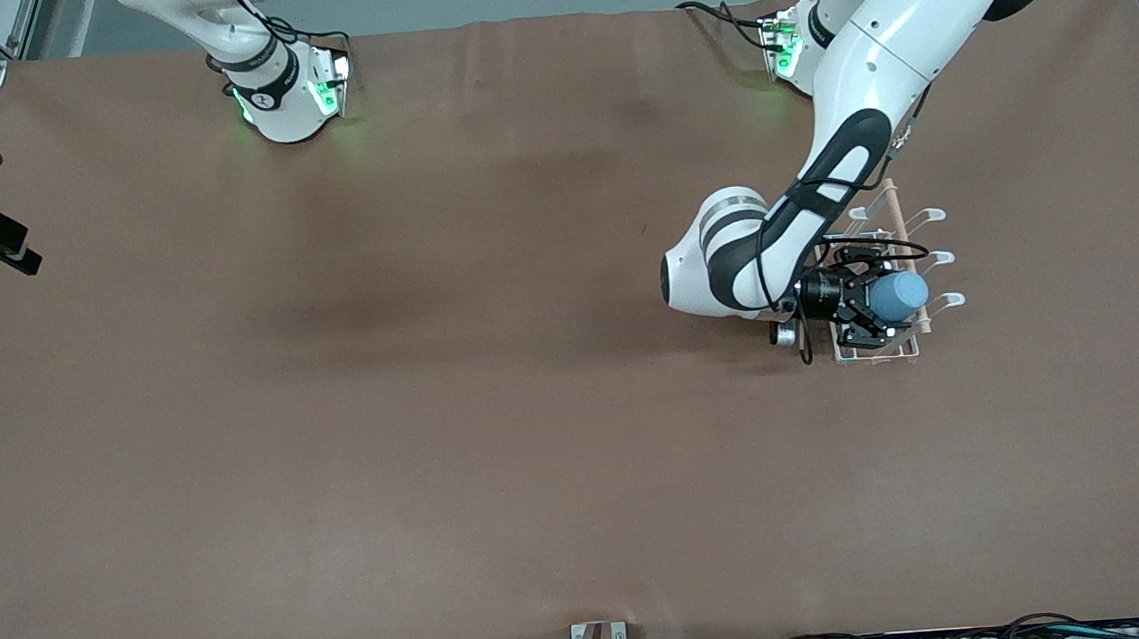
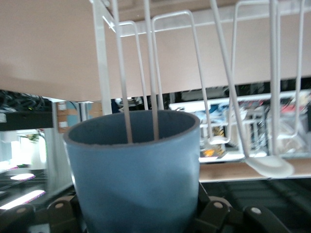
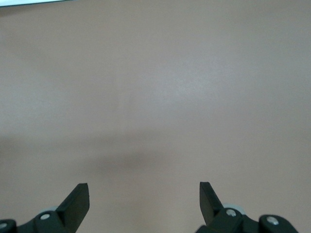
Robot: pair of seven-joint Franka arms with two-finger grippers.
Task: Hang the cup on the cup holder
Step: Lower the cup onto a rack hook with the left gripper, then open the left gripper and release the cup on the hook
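**A:** White wire prongs of the cup holder (image 1: 912, 265) crowd the blue cup (image 1: 899, 296); one prong runs into its mouth.

**B:** And the arms?

**A:** The left gripper (image 1: 874, 300), reaching sideways over the rack, pinches the cup. The right gripper (image 3: 144, 200) waits, spread, over bare brown table (image 1: 383, 373).

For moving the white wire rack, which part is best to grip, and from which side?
Probably the wooden rod along the top of the cup holder, taken from above: it is thicker than the thin prongs. The left gripper holds the cup there; the right gripper waits, open.
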